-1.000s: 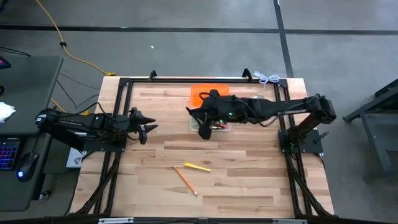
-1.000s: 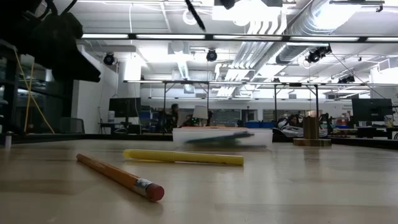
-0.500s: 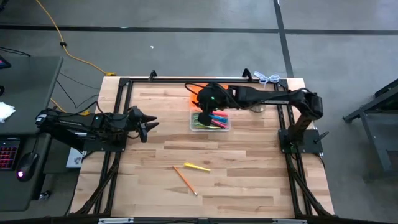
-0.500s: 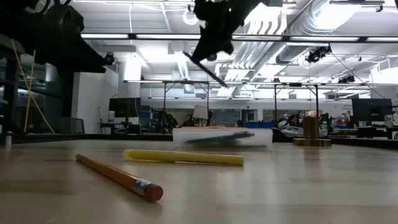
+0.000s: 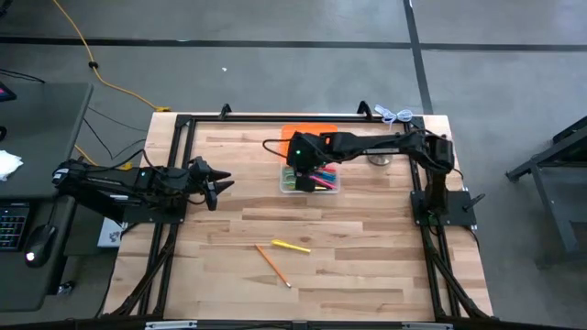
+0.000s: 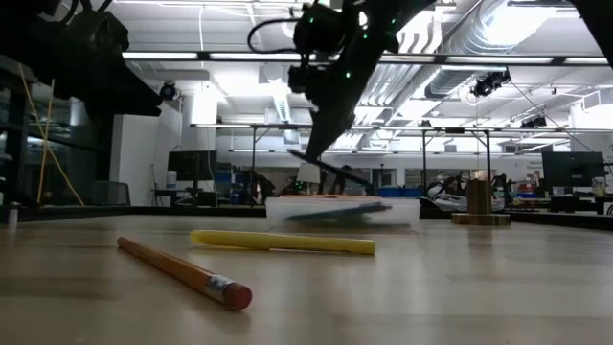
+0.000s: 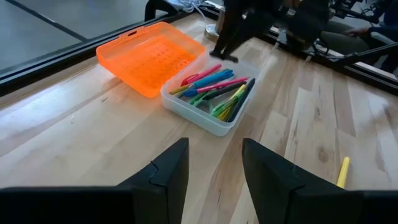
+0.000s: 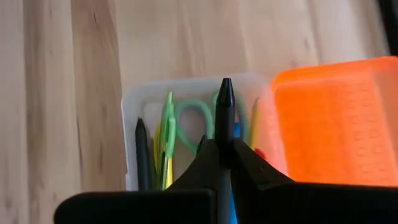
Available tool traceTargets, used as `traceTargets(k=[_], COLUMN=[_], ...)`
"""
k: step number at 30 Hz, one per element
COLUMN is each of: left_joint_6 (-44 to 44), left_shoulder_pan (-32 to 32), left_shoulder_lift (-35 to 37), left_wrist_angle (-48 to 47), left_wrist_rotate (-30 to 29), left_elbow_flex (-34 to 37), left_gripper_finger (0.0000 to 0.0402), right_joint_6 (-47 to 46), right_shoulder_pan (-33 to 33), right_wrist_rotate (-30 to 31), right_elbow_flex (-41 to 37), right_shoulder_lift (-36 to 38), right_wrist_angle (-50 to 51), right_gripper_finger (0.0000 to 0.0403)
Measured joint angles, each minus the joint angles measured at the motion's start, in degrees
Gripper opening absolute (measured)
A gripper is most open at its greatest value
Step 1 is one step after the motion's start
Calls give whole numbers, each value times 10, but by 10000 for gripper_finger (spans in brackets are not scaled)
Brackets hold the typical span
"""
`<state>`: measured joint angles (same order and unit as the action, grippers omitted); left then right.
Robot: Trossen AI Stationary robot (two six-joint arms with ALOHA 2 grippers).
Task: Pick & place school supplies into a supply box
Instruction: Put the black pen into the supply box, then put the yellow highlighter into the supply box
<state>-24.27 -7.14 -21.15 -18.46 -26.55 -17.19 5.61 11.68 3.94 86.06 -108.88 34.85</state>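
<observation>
Over the clear box, right claw is clamped on a black pen, tip aimed left and slightly up, with green scissors and pens already inside. Pen's long axis runs roughly along the box's length; orange lid sits just beside the box, touching. Release should drop it in, my guess. Left claw waits open at the left edge, empty. Yellow pen and wooden pencil lie on the surface near the front. Since a second ago the right arm has swung across and lowered; loose pair unmoved.
</observation>
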Motion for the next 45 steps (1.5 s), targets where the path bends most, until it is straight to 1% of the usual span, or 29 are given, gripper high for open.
traceTargets(k=[11, 17, 21, 26, 28, 32, 39, 45], left_joint_6=[0, -1, -6, -6, -6, -5, -5, -5], left_shoulder_pan=[0, 0, 0, 0, 0, 0, 0, 0], left_shoulder_lift=[0, 0, 0, 0, 0, 0, 0, 0], left_wrist_angle=[-1, -1, -1, -1, -1, -1, -1, -1], left_wrist_rotate=[0, 1, 1, 2, 2, 2, 2, 2], left_elbow_flex=[0, 0, 0, 0, 0, 0, 0, 0], left_gripper_finger=[179, 179, 179, 179, 179, 179, 179, 179], right_joint_6=[56, 64, 64, 64, 64, 57, 56, 60], right_shoulder_pan=[4, 14, 22, 27, 27, 26, 27, 27], right_wrist_rotate=[-4, -1, -14, -61, -63, -58, -40, -35], right_elbow_flex=[0, 0, 0, 0, 0, 0, 0, 0], right_shoulder_lift=[-74, -85, -85, -85, -85, -85, -85, -85], right_wrist_angle=[36, 39, 39, 43, 43, 43, 43, 51], right_gripper_finger=[0, 0, 0, 0, 2, 19, 65, 96])
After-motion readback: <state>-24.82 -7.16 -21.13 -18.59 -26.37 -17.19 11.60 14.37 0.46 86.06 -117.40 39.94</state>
